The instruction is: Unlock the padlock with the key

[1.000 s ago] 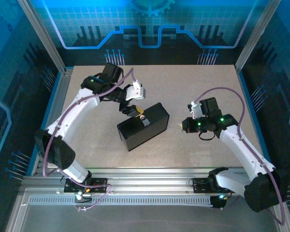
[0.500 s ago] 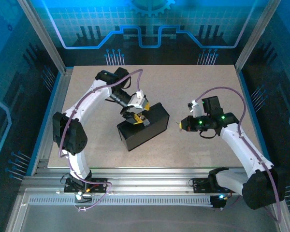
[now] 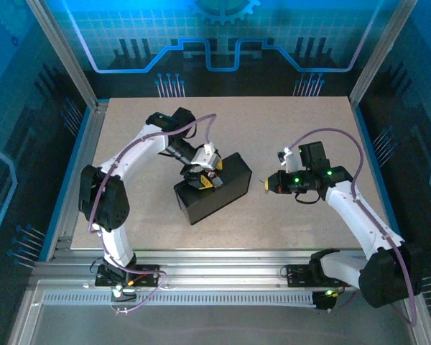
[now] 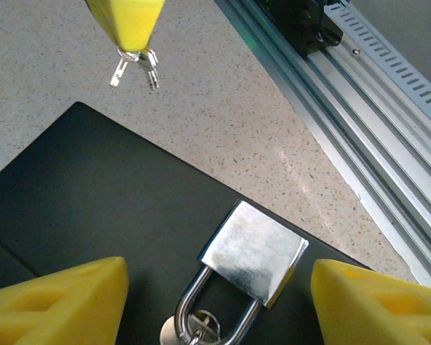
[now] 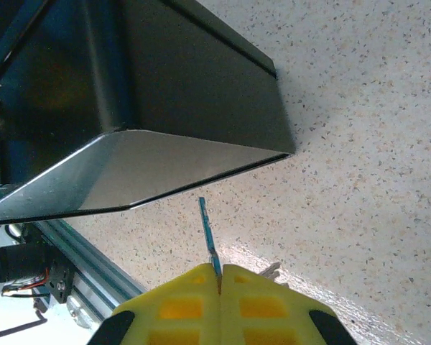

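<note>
Bright, even light, blue glow on the back wall (image 3: pixel 223 36), glare on the padlock (image 4: pixel 253 253), wrist views sharp.

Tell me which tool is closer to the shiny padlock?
Left. The left tool straddles the small silvery metal padlock on the black box; the right tool sits beside it, pinching a thin metal key.

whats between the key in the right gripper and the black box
Nothing but a stretch of bare table. In the right wrist view the key, pinched in the right gripper, points at the black box across that strip.
</note>
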`<state>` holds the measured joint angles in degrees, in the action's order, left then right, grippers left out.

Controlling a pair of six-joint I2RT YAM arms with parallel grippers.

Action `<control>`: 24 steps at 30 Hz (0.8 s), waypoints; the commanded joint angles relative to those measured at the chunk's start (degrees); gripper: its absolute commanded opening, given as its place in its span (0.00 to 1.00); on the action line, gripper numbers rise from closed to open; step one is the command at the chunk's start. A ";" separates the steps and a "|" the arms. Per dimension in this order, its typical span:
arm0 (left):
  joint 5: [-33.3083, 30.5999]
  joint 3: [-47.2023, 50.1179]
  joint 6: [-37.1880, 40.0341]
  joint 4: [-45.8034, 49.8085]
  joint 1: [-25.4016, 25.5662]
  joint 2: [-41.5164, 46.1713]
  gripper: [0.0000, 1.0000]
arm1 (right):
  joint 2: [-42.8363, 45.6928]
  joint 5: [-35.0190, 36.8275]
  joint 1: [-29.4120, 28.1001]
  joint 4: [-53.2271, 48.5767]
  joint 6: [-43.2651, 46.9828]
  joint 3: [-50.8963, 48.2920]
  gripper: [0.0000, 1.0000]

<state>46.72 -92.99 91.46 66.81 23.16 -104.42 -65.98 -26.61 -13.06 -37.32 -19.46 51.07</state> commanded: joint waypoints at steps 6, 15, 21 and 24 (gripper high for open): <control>0.13 -1.25 1.58 1.26 2.24 -1.28 0.62 | 0.24 -0.94 0.56 1.55 -0.21 -2.37 0.00; -2.15 -5.04 -0.16 3.18 2.84 -4.99 0.45 | 0.93 -1.35 0.93 1.05 0.56 -2.77 0.00; -1.74 -6.63 -3.32 1.56 3.86 -5.42 0.34 | 1.12 -5.80 0.78 3.55 -0.80 -1.35 0.00; -2.11 -7.69 -5.02 0.59 4.91 -5.95 0.31 | 0.63 -9.82 -0.01 6.50 -2.15 -1.00 0.00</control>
<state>44.51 -98.65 88.33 68.34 26.74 -108.84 -65.89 -30.79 -12.95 -34.20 -20.14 48.42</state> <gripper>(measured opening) 0.324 0.047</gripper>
